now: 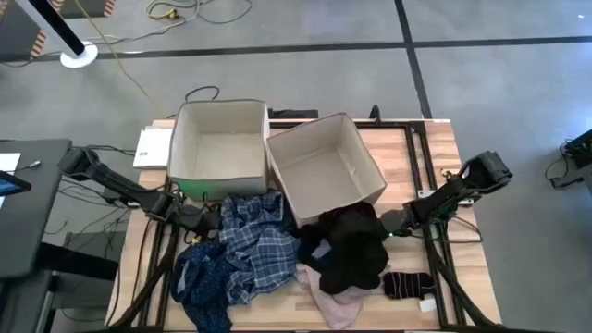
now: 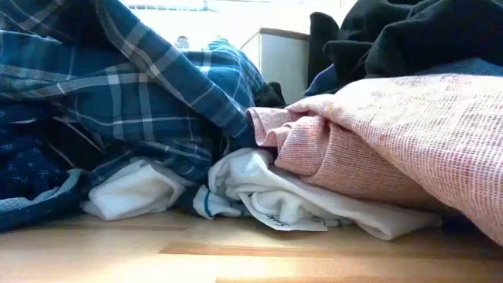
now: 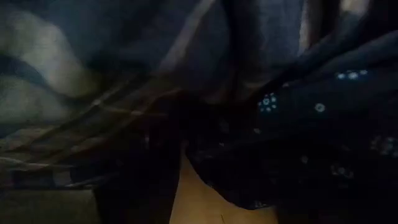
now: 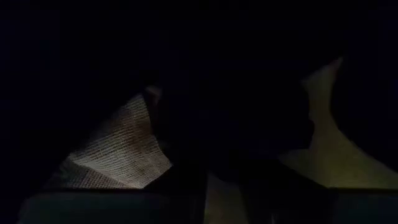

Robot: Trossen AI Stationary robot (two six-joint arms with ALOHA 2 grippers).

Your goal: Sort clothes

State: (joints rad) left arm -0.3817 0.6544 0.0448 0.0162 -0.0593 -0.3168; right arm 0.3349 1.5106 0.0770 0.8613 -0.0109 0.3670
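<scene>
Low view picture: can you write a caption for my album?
Plaid shirt and pink cloth piled over white pieces on the wooden table.

I see two boxes (image 1: pixel 219 139) side by side at the table's (image 1: pixel 462 268) far edge. Clothes (image 1: pixel 277 254) heaped just before them. Socks (image 1: pixel 407 284) lie right of the heap, apart from the boxes.

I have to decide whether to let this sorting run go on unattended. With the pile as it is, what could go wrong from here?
1. The plaid shirt, dark blue patterned piece and black garment overlap, so a pull may drag several together.
2. The right box sits tilted against the pile; a tug might shift it.
3. The black socks lie near the table edge and could slip off.
</scene>
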